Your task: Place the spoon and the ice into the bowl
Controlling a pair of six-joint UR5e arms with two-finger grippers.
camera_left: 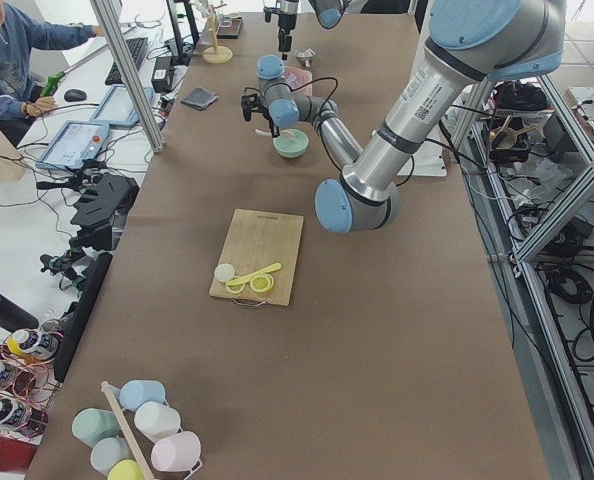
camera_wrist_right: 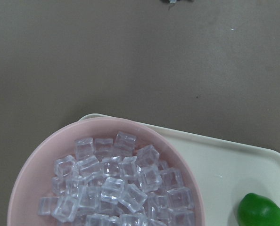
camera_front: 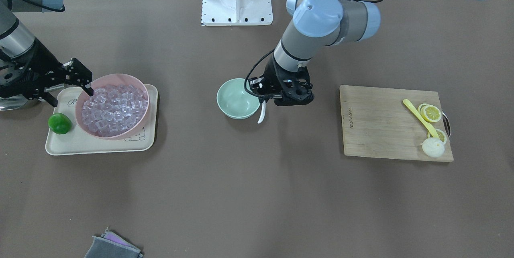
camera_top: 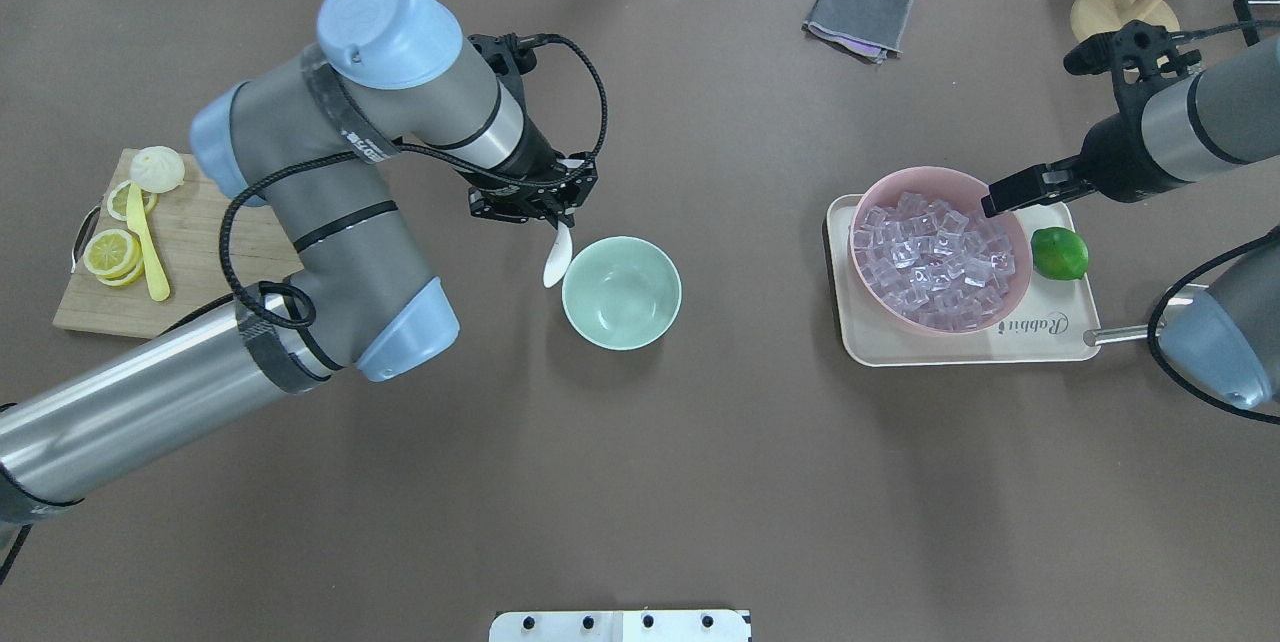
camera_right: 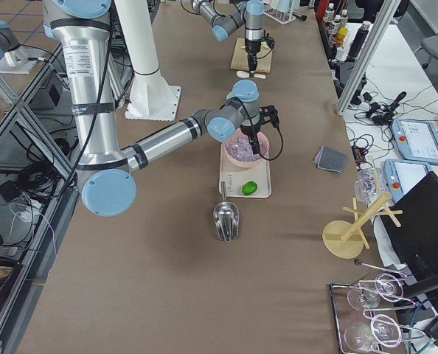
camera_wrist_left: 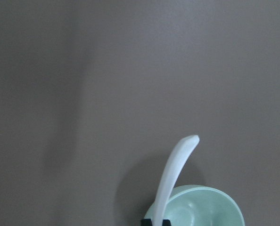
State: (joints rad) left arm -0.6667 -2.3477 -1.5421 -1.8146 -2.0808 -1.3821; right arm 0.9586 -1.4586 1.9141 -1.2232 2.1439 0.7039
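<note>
L arm [camera_top: 340,182] low beside bowl [camera_top: 600,324], spoon [camera_top: 556,262] in jaws

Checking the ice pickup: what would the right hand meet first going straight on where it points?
Probably the clear ice cubes in the round pink bowl; depth is unclear, so the right hand might clip its rim.

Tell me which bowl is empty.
The small round mint-green bowl at mid-table; the larger pink bowl on the cream tray is full of clear ice cubes.
</note>
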